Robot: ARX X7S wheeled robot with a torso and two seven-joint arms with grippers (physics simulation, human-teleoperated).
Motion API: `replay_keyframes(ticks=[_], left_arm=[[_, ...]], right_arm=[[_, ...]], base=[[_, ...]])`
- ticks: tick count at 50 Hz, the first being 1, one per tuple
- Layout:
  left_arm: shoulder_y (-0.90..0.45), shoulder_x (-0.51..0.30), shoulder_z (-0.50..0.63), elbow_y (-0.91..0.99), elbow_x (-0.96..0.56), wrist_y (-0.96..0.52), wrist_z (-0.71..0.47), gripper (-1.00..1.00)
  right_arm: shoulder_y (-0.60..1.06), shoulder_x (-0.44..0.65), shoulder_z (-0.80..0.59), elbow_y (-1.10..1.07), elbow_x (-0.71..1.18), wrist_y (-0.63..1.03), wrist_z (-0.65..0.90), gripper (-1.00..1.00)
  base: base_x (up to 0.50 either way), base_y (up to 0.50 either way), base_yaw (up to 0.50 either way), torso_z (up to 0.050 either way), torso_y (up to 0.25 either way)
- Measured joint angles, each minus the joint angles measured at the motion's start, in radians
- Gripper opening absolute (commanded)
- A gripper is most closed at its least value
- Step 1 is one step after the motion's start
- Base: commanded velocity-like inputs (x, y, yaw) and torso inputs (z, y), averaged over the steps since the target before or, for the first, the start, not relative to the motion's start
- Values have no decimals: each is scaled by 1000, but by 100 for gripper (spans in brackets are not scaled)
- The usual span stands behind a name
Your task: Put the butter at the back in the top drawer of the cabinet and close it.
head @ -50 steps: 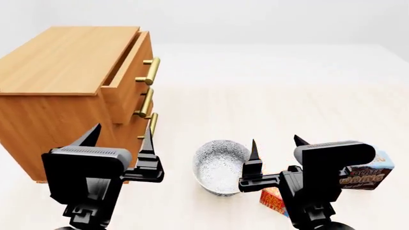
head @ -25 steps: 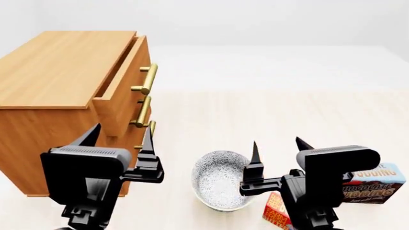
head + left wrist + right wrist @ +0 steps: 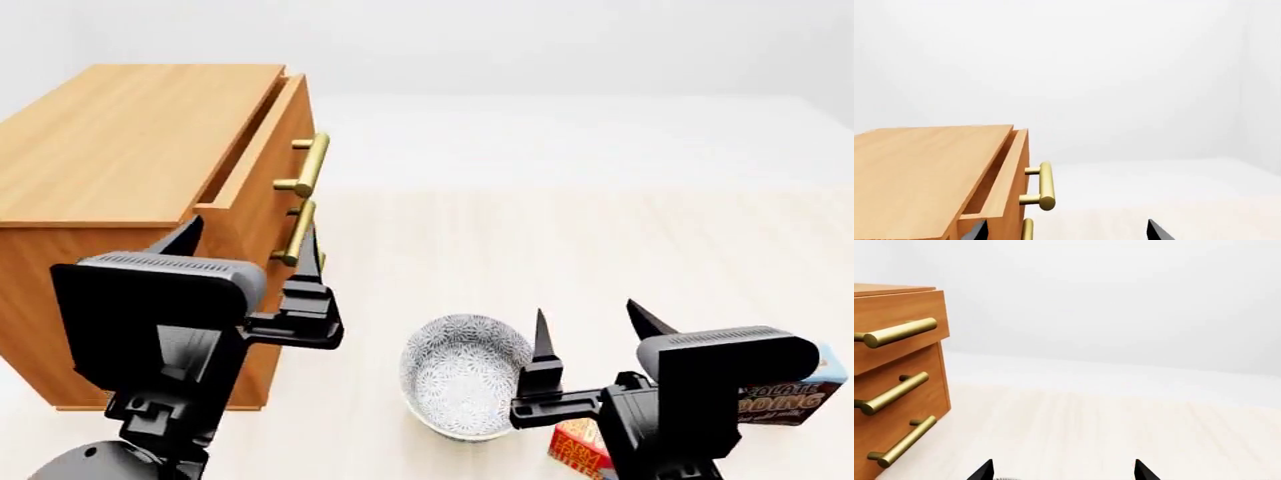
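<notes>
The cabinet [image 3: 127, 190] stands at the left of the head view on the pale table [image 3: 561, 250], its top drawer [image 3: 260, 170] pulled partly out so a narrow gap shows behind the drawer front. The drawer's brass handle [image 3: 307, 165] juts toward the open table.

The left end effector [image 3: 247, 245] hangs in front of the cabinet's near corner with its two pointed fingers spread apart and nothing between them. The right end effector [image 3: 594, 328] is likewise open and empty, hovering to the right of the patterned bowl [image 3: 461, 375].

The butter [image 3: 577, 445] sits on the table at the bottom edge of the head view, just beside the bowl and mostly hidden by the right arm; only a red-and-orange corner shows. Right of it lies the chocolate pudding box [image 3: 787, 395], also partly covered; whether the two boxes touch is hard to say
</notes>
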Motion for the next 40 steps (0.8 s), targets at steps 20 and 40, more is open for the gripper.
replay_keyframes(ticks=[20,40], left_arm=[[-391,-12,-157,-135,-557,-331,-362,100],[-763,-120,1,-537,-1067,-341,-814,100]], right_arm=[[-37,18,15,6,20,-43,-11,100],[-50,32,28,10,47,-60,-16,100]], base=[[0,0,0,0,0],[0,0,0,0,0]])
